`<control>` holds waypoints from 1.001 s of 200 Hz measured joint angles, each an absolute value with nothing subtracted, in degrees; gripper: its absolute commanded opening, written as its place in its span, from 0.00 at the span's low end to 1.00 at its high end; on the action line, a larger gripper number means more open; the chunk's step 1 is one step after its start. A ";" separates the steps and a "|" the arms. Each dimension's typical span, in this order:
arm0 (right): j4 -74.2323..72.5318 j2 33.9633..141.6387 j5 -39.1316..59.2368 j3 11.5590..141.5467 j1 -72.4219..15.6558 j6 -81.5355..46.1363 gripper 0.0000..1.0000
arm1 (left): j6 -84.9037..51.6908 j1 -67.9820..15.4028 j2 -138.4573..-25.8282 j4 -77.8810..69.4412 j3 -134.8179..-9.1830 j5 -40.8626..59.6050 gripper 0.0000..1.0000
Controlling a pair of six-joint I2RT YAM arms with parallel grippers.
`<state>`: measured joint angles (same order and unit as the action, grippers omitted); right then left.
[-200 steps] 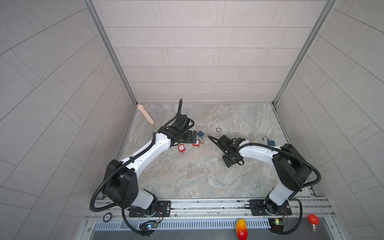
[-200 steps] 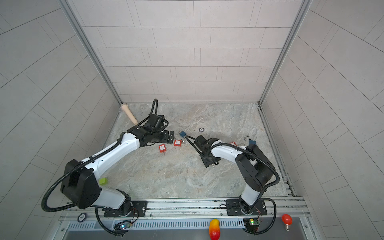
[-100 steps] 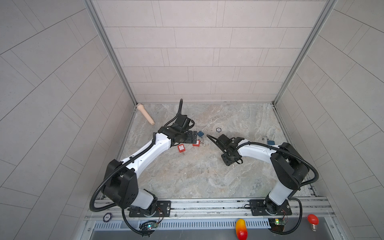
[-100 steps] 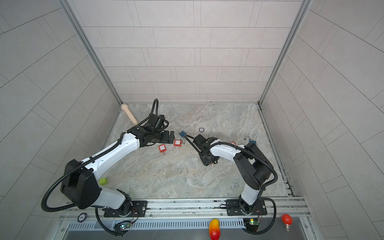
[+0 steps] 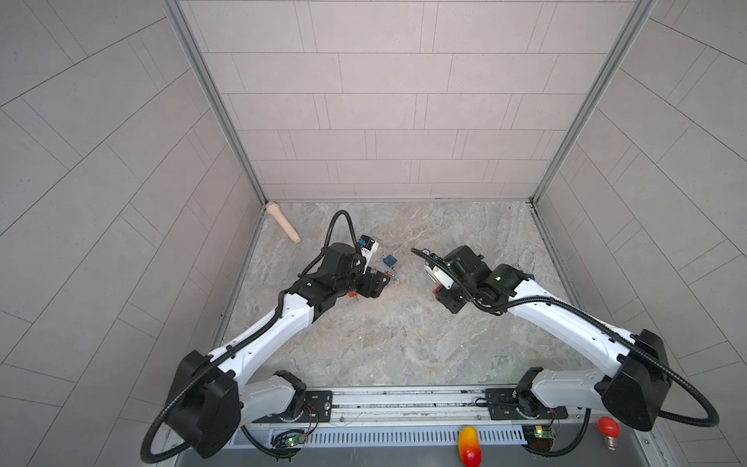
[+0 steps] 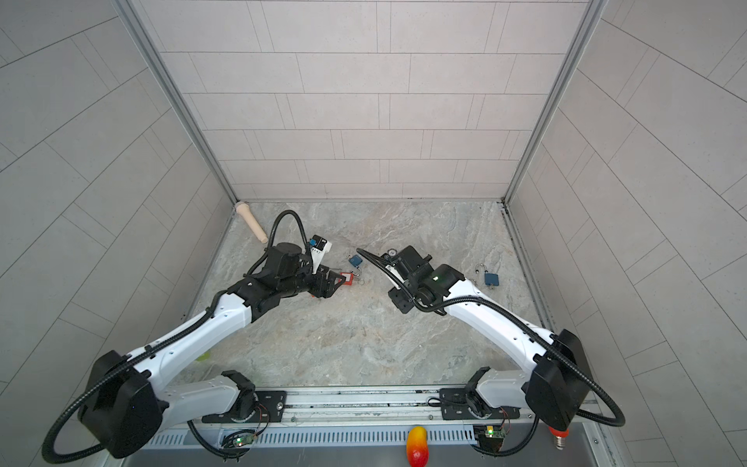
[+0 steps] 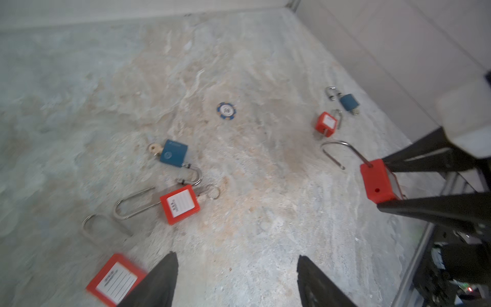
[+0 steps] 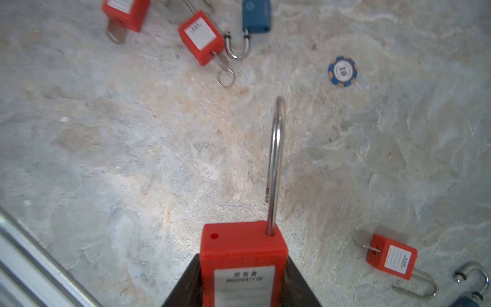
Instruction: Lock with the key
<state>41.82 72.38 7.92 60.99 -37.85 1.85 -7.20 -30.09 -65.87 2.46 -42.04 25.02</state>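
Gripping a red padlock (image 8: 243,244) in the right gripper (image 8: 243,259), left gripper (image 7: 236,256) spread wide

The right gripper is clamped on the body of the red padlock. Its dark fingers (image 8: 296,289) press the 2 sides, and the label faces the wrist camera. The shackle (image 8: 275,159) is open: 1 leg sits in the body and the free end hangs turned away from its hole. The keyhole end is hidden inside the grip, so I cannot tell whether a key is in it. In both top views this gripper sits right of the middle of the stone floor (image 5: 384,343).

The left gripper is released, with its 2 fingers (image 7: 159,281) wide apart and only bare floor between them. Just beside 1 finger lies a blurred red padlock (image 7: 115,281); I cannot tell whether they touch.

Ahead of it lies a labelled red padlock (image 7: 179,204) with a long shackle and a key ring (image 7: 214,192) at its base. Just beside that is a blue padlock (image 7: 174,154) with its shackle open and a brass key (image 7: 153,148) in its keyhole end. A poker chip (image 7: 225,111) marked 10 lies apart from them. Near the right wall, a small red padlock (image 7: 326,123) and a second blue padlock (image 7: 349,102) lie close together. A wooden peg (image 5: 283,223) rests in the far left corner.
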 measured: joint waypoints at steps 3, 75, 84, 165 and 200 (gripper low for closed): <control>41.95 72.20 8.51 61.10 -37.85 2.37 0.37 | -6.92 -30.11 -65.25 0.75 -40.88 26.17 0.74; 41.60 71.88 16.91 61.41 -39.75 6.33 0.35 | -0.51 -31.83 -63.31 -13.80 -35.94 43.59 0.65; 41.32 71.88 17.10 61.36 -40.25 6.44 0.35 | 0.43 -32.38 -63.88 -13.67 -36.47 43.97 0.64; 39.18 71.88 18.61 61.36 -42.54 6.48 0.34 | 7.94 -34.65 -66.87 -12.21 -39.27 40.27 0.64; 39.07 71.83 19.35 61.25 -43.42 7.46 0.31 | 9.98 -34.98 -66.87 -11.44 -39.29 38.76 0.59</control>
<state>39.07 71.83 19.35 61.25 -43.42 7.46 9.98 -34.98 -66.87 -11.44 -39.29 38.76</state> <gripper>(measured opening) 0.428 0.614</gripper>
